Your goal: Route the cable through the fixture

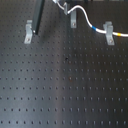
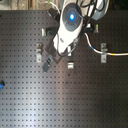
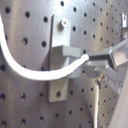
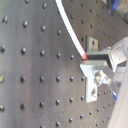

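Fingers [image 3: 95, 64] clamped on the white cable [image 3: 30, 73] beside a metal clip [image 3: 61, 55]. Draped from the far edge of the perforated counter [image 1: 65, 95] through the right-hand clip [image 1: 108, 31]. Likely light and limp; best pinched close to the clip being threaded.

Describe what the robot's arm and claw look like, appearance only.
In the second exterior view the arm is a bulky white shell with dark joint sections and a glowing blue round light on top. In both wrist views the claw has grey metallic, blocky fingers fixed with small screws.
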